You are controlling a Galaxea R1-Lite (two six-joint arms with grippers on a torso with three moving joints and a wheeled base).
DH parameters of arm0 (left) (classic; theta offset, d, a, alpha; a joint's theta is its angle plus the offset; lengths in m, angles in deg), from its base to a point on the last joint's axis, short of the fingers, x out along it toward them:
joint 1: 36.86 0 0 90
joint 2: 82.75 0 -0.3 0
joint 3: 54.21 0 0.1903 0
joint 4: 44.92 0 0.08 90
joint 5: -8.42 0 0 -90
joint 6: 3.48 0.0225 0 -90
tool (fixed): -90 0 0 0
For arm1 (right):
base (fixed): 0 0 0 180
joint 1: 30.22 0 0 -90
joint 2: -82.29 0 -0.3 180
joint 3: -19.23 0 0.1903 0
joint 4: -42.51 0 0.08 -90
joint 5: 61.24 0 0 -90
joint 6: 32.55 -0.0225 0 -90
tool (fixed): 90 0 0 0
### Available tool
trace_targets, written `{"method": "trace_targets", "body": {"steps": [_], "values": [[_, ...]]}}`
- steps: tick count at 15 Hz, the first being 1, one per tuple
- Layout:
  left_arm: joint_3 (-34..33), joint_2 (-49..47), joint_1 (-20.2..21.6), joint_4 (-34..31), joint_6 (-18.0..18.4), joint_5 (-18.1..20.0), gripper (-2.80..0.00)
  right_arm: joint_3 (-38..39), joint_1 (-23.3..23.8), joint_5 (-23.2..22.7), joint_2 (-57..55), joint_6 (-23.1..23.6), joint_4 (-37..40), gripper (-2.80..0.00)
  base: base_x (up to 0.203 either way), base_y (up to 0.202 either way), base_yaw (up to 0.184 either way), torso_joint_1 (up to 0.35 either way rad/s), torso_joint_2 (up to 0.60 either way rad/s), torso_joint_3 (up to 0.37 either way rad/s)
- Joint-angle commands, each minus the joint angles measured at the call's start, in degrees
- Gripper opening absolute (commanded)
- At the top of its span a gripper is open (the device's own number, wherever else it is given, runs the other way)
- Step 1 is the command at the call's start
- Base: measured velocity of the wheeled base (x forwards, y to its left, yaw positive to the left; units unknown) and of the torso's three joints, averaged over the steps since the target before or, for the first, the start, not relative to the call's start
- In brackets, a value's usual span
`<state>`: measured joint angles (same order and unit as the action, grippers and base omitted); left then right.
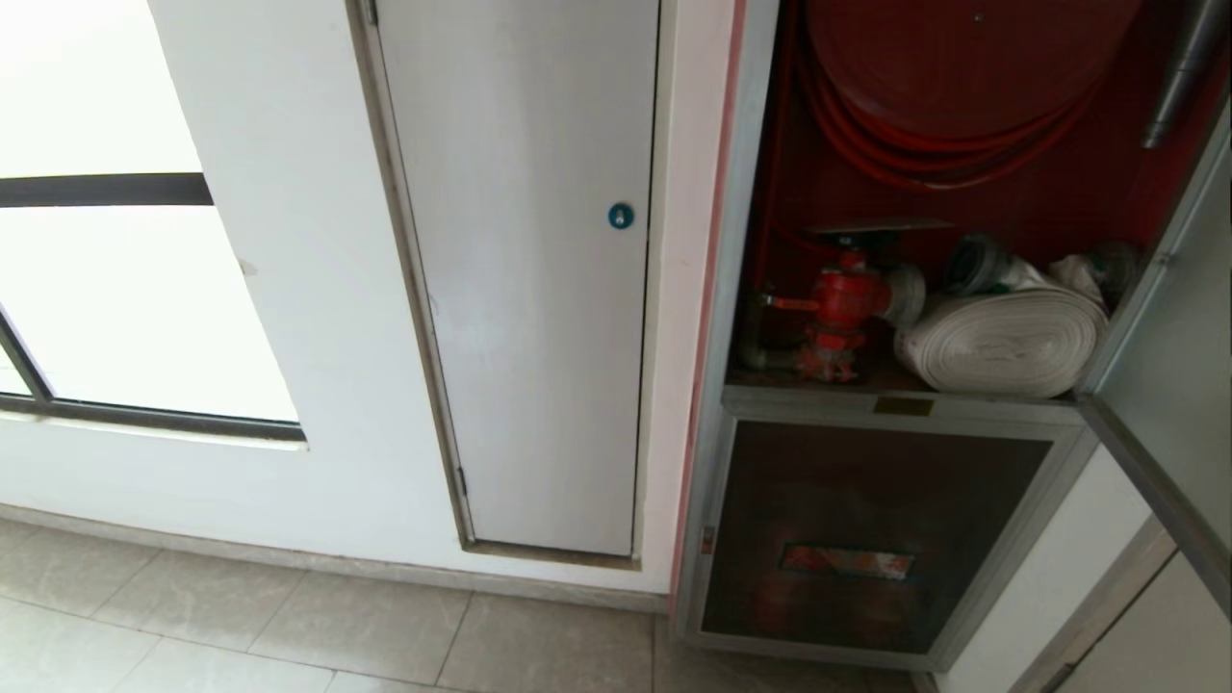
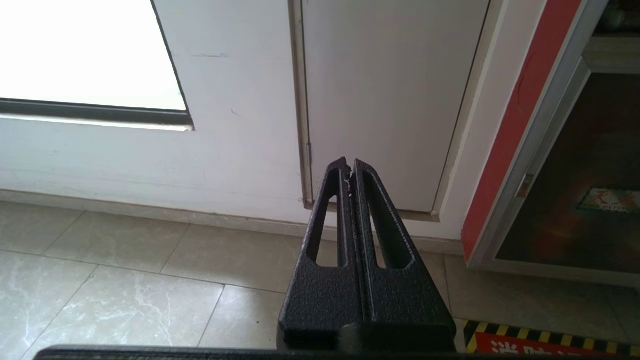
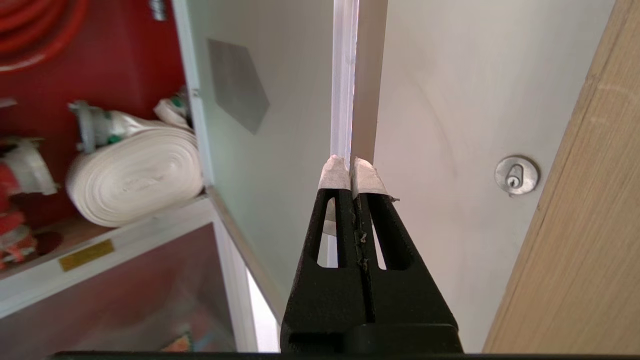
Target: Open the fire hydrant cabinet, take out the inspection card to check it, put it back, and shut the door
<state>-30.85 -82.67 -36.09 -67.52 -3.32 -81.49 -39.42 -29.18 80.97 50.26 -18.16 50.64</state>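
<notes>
**Cabinet stands open, both grippers closed and empty**

The fire hydrant cabinet (image 1: pixel 770 404) stands open in the head view, its red lining exposed. Its top is cut off by the frame, so only the lower loops of the red coiled hose (image 1: pixel 924 144) show. Below them the red hydrant valve (image 1: pixel 842 308) sits beside the white rolled hose (image 1: pixel 1006 342) on the shelf, just above a small brass plate (image 1: pixel 903 406) on the crossbar. The lower panel (image 1: pixel 866 539) under that crossbar is dark glass with a label too dim to read. The door (image 1: pixel 1169 385) is swung out to the right and runs off the picture's edge; only its frame and pale inner face can be seen. The inspection card can be made out in the head view, lying nearly edge-on on top of the valve.

Neither arm appears in the head view. In the right wrist view the right gripper (image 3: pixel 351 165) has its tape-wrapped fingertips (image 3: pixel 332 175) pressed together with nothing between them, pointing at the open door's outer edge; whether it touches that edge cannot be told. Beyond it is a white surface with a round silver lock (image 3: pixel 516 175). The left gripper (image 2: pixel 348 167) is likewise closed on nothing, low over the tiled floor (image 2: pixel 125 280), facing the plain white door (image 2: pixel 385 100).
</notes>
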Motion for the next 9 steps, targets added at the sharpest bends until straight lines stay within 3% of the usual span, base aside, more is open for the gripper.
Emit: {"method": "trace_targets", "body": {"steps": [1, 4, 9], "values": [[-0.4, 0.0, 0.0, 0.0, 0.0, 0.0, -2.80, -0.6, 0.1, 1.2, -2.4, 0.0, -0.2, -2.80, 0.000, 0.000, 0.000, 0.000, 0.00, 0.000], [-0.4, 0.0, 0.0, 0.0, 0.0, 0.0, -2.80, -3.7, 0.7, 1.9, -5.0, -0.3, -0.3, -2.80, 0.000, 0.000, 0.000, 0.000, 0.00, 0.000], [-0.4, 0.0, 0.0, 0.0, 0.0, 0.0, -2.80, -7.9, 10.0, -2.8, -10.8, -3.4, -0.3, -2.80, 0.000, 0.000, 0.000, 0.000, 0.00, 0.000]]}}
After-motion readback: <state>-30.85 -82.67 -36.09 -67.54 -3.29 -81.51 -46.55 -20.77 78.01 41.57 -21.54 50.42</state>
